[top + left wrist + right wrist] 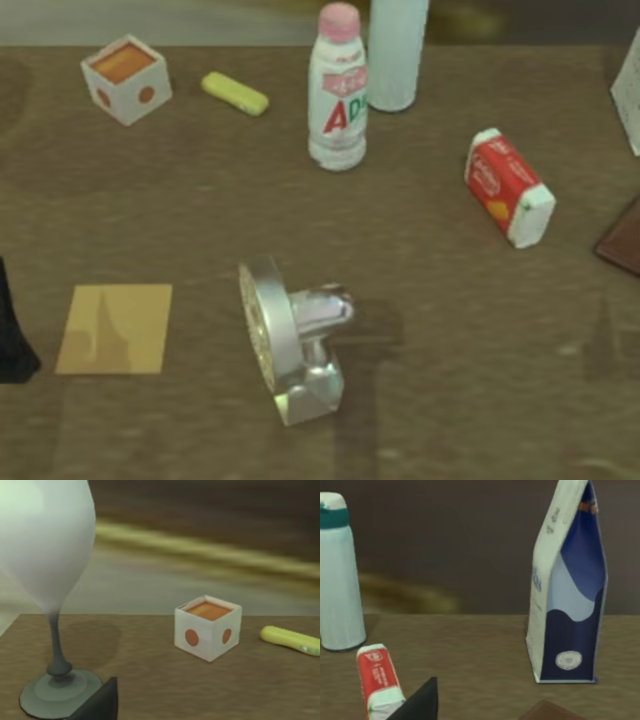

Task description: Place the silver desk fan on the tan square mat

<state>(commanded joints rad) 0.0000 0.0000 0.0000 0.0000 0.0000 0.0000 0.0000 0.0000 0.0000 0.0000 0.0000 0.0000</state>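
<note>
The silver desk fan (pixel 300 340) stands on the table near the front middle, with its round grille facing left and its blocky base toward the front. The tan square mat (pixel 115 328) lies flat to its left, bare apart from a shadow. My left gripper (pixel 12 340) is parked at the table's left edge, just left of the mat. One dark fingertip (pixel 102 702) shows in the left wrist view, with nothing held. My right arm is out of the top view. One fingertip (pixel 422 702) shows in the right wrist view, also holding nothing. Neither wrist view shows the fan.
Along the back stand a white cube with orange dots (pixel 125 78), a yellow bar (pixel 235 93), a pink-capped bottle (pixel 337 90) and a white cylinder (pixel 397 50). A red-and-white pack (pixel 508 185), a dark brown-red flat piece (pixel 622 240) and a blue-white bag (pixel 570 590) are at the right.
</note>
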